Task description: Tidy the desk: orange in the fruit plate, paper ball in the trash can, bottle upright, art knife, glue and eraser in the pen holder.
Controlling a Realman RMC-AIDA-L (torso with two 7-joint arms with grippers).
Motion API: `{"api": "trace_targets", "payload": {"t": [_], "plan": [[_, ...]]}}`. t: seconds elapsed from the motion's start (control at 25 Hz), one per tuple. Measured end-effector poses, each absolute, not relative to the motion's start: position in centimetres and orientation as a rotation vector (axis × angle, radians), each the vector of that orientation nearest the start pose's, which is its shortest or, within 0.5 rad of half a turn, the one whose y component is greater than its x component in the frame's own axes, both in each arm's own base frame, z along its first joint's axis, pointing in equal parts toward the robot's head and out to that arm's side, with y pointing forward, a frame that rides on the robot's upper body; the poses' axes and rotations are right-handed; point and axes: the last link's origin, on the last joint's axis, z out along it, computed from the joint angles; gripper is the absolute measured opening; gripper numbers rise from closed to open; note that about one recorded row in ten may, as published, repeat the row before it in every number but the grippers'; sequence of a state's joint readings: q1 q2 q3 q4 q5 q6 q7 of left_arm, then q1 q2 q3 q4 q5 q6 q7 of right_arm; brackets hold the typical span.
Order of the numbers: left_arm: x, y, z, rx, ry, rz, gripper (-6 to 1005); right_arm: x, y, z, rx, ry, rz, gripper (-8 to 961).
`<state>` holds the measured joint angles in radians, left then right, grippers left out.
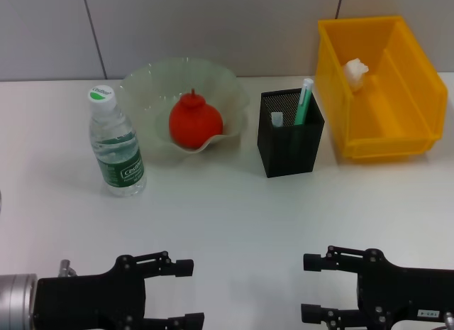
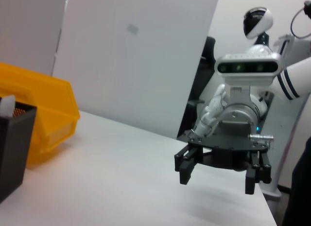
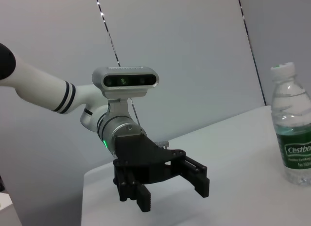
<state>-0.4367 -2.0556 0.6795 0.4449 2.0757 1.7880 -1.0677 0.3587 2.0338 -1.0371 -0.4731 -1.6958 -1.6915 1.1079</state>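
Note:
The orange [image 1: 195,123] lies in the pale-green fruit plate [image 1: 142,85]. Left of it the bottle [image 1: 117,149] stands upright, also in the right wrist view [image 3: 293,133]. The black mesh pen holder [image 1: 289,142] holds a green-and-white stick [image 1: 303,101] and a white-topped item [image 1: 277,119]; which is the art knife or the glue I cannot tell. The eraser is hidden. The paper ball [image 1: 356,69] rests inside the yellow trash can [image 1: 397,128]. My left gripper [image 1: 190,294] and right gripper [image 1: 308,287] hover open and empty at the desk's near edge.
The white desk [image 1: 227,209] spreads between my grippers and the row of objects at the back. A grey panel wall stands right behind the row. The left wrist view shows the right gripper [image 2: 218,175], the right wrist view the left gripper [image 3: 172,189].

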Motion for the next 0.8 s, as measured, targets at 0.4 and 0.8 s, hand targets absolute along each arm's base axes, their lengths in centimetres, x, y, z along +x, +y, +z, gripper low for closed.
{"api": "trace_targets", "payload": {"t": [0.4,0.8], "plan": [[-28.49,24.99,-2.79,-2.942,-0.485,-0.884,811,28.58,24.98,-3.42,-2.873,0.530,0.893,774],[-28.52,25.14,-2.45,-2.936,-0.487,-0.890,811,28.46,25.13,-3.41,-2.875,0.531,0.894,774]]}}
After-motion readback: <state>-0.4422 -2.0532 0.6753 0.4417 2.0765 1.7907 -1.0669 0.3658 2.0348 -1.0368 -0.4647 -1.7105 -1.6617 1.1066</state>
